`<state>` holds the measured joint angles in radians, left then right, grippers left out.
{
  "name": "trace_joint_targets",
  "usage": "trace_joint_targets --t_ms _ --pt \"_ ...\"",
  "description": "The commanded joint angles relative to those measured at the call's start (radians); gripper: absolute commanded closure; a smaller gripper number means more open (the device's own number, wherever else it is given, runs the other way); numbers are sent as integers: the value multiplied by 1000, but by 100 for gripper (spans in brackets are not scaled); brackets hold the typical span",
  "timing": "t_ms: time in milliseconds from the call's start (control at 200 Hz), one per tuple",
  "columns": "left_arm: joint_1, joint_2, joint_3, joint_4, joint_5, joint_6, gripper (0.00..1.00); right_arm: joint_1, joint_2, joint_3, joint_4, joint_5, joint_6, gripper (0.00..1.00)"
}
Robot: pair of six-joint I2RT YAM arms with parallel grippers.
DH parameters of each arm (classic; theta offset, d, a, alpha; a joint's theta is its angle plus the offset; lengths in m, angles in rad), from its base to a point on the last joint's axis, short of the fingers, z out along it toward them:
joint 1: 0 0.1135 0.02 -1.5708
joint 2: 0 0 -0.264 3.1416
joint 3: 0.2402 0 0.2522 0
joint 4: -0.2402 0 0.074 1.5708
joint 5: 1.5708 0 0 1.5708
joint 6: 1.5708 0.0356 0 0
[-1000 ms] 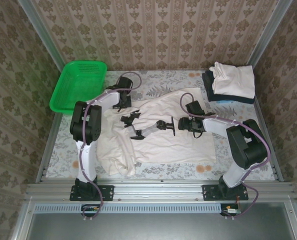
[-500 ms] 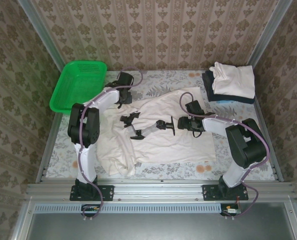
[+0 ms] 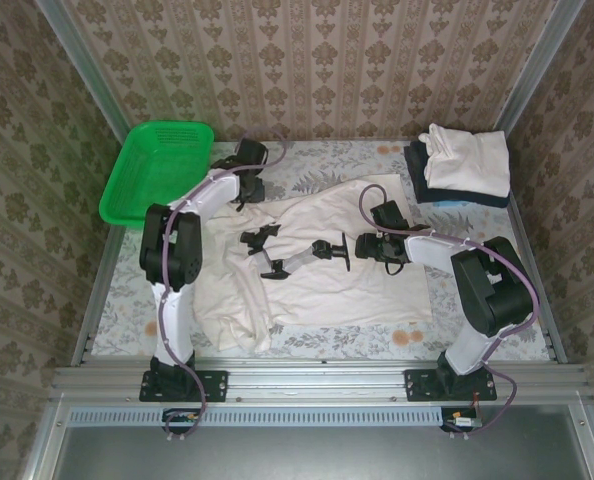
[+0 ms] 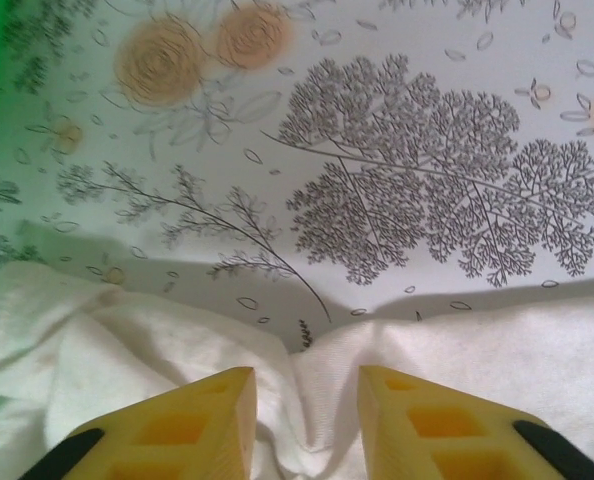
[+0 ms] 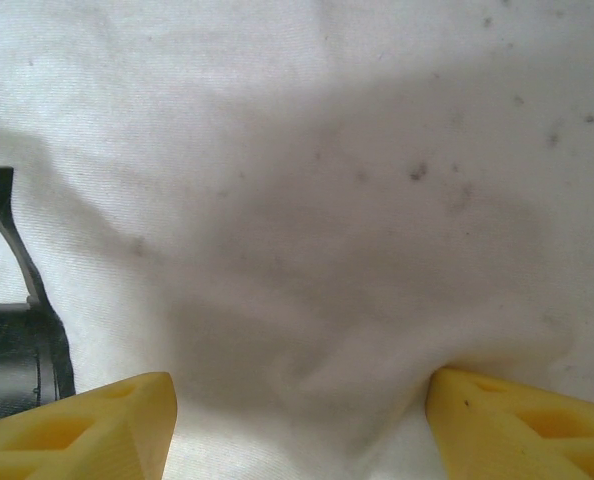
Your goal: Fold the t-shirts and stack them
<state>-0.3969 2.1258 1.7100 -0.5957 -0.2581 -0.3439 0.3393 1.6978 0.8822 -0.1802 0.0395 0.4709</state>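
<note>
Top external view: left gripper (image 3: 245,192) has slid toward the upper left of the cream shirt (image 3: 327,285) and released its edge; right gripper (image 3: 349,249) rests open mid-frame. Regrasp likely next.

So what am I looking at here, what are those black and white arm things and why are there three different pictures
These are two robot arms bolted to the near edge of a table, each ending in a two-finger gripper. One picture is taken from above and behind them; the other two come from small cameras on the wrists, so you see each gripper's own yellow fingers up close.

On the flowered tablecloth lies a spread cream t-shirt. A green mesh basket sits at the far left, and a stack of folded t-shirts, cream on dark navy, at the far right.

The left gripper is at the shirt's far edge, fingers apart astride a ridge of cloth. The right gripper stands open, low over the shirt's middle. Neither visibly holds anything.
</note>
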Motion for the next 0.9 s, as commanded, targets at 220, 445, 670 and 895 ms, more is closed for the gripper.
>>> trace_joint_targets --t_ms 220,445,670,895 --pt "-22 24 -81 23 73 -19 68 8 59 -9 -33 -52 3 30" --pt "-21 7 -98 24 66 -21 83 9 64 -10 -31 -54 5 30" --pt "-27 -75 -100 3 50 -7 100 9 73 -7 -27 -58 6 30" --pt "-36 -153 -153 1 34 -14 100 9 79 -8 -23 -60 6 30"
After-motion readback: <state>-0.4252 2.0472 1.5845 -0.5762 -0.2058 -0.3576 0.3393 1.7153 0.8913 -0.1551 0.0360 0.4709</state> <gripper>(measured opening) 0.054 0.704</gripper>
